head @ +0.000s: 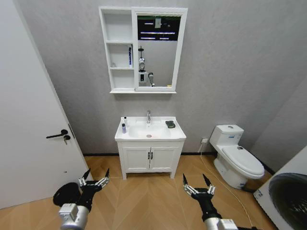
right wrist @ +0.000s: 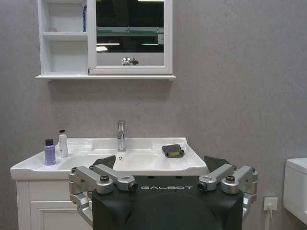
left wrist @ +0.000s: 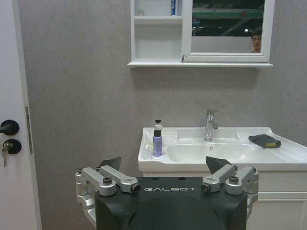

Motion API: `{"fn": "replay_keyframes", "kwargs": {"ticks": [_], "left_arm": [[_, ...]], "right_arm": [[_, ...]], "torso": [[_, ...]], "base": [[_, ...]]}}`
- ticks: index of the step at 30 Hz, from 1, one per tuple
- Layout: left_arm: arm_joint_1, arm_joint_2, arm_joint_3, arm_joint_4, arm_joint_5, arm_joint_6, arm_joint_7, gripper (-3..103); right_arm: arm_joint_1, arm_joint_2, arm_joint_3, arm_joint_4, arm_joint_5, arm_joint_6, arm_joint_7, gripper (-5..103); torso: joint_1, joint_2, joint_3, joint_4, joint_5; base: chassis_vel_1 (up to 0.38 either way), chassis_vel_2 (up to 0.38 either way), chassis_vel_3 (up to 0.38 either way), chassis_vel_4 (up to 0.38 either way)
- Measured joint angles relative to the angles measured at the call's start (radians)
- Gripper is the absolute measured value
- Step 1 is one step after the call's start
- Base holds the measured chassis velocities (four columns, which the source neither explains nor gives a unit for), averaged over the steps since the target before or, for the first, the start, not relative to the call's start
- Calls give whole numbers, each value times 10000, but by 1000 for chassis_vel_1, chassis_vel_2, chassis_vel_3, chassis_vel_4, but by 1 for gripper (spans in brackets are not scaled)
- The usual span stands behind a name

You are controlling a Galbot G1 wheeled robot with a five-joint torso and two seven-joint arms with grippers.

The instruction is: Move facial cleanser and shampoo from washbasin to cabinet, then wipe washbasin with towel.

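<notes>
Nearest the camera, the left gripper (head: 94, 180) and the right gripper (head: 197, 186) hung low over the wood floor, both with jaws spread wide and grasping nothing. Well beyond them, straight ahead, stood the washbasin (head: 128, 135). Two upright bottles sat at its left edge, a purple bottle (left wrist: 157, 143) with a white bottle (left wrist: 158, 125) just behind it, so the left arm looked the nearer one. The towel (head: 170, 124) lay at the far right of the basin top. The cabinet (head: 119, 51) hung above, far off.
</notes>
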Motion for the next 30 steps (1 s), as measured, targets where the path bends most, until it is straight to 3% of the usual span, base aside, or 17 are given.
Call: {"fn": "replay_keyframes", "kwargs": {"ticks": [30], "left_arm": [[-104,-95,331,326,252,-53,33,96]], "right_arm": [[79,21,-82,-246,-5,208,-50,100]], "torso": [[-4,1,-1,0,3]], "base": [[-228,229,227,-231]]}}
